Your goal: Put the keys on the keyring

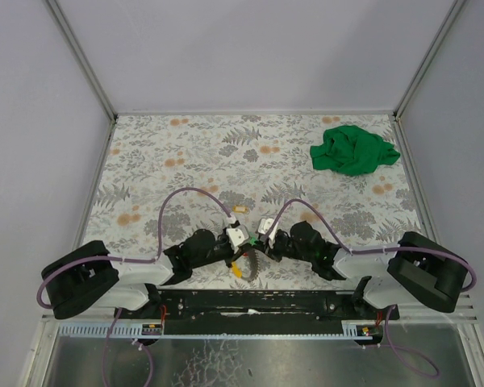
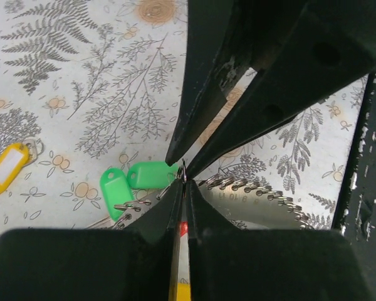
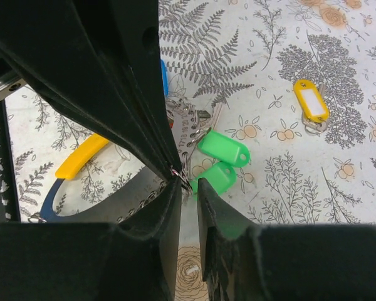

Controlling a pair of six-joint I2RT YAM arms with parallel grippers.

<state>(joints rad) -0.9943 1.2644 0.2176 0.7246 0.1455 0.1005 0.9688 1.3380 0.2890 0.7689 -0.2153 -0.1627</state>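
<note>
high rear overview; close wrist views over keys (image 2: 150,175)

Most of keyring (image 2: 263,191) hidden behind left tool (image 2: 183,179) pinching it. Top view: keys (image 1: 240,235) by keyring too small to resolve individually.

Free tabletop (image 1: 185,153) far and left; green cloth (image 1: 355,149) far right, yellow-tagged key (image 1: 239,210) mid-table
</note>
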